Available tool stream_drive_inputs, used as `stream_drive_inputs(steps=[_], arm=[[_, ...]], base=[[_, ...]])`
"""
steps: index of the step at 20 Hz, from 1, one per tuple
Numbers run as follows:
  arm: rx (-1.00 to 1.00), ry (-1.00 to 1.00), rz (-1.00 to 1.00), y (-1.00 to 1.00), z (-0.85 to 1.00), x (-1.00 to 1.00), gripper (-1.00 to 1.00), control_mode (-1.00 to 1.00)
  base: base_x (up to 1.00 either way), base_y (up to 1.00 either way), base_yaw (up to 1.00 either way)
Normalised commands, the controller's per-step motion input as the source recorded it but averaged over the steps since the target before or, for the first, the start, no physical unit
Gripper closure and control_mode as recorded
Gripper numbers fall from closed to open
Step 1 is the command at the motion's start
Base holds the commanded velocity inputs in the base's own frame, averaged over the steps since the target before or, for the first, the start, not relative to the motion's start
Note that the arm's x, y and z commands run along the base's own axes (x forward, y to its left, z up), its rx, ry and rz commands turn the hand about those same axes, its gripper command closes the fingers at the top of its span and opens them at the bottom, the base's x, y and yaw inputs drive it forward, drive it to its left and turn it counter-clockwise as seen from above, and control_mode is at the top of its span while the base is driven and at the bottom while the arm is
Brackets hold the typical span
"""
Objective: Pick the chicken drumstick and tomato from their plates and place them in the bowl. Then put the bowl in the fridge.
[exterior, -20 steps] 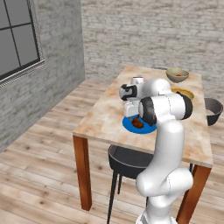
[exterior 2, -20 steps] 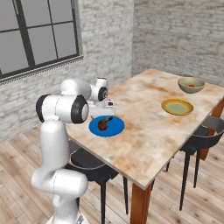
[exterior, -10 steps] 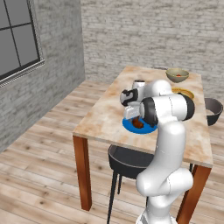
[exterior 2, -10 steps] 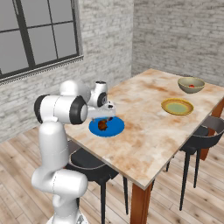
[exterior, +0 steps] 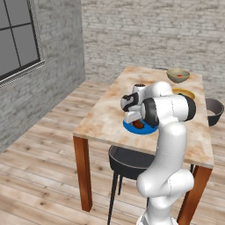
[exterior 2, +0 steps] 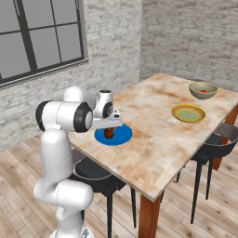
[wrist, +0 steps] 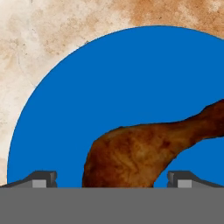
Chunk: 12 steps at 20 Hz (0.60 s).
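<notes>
the chicken drumstick lies on the blue plate at the near left of the surface. the fingers, spread wide and empty, straddle its thick end. likely light, firm and slightly slippery; best gripped across the meaty bulb, not the thin shank.

Home dining corner, rendered. Grey brick walls, dark-framed window, wood plank floor. Marble-top dining table on wooden legs, black chairs tucked at its sides. Tableware laid out: blue plate, yellow-rimmed plate, bowl.
</notes>
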Motion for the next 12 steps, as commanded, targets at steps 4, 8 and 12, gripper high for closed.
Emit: stream_drive_inputs(steps=[4,8,12], arm=[[0.0,-0.01,0.0,-0.04,-0.03,0.01,-1.0,-1.0],[0.0,0.0,0.0,0.0,-0.1,0.08,-1.0,-1.0],[0.0,0.0,0.0,0.0,-0.15,0.04,-1.0,-1.0]], base=[[0.0,0.0,0.0],[0.0,0.0,0.0],[0.0,0.0,0.0]])
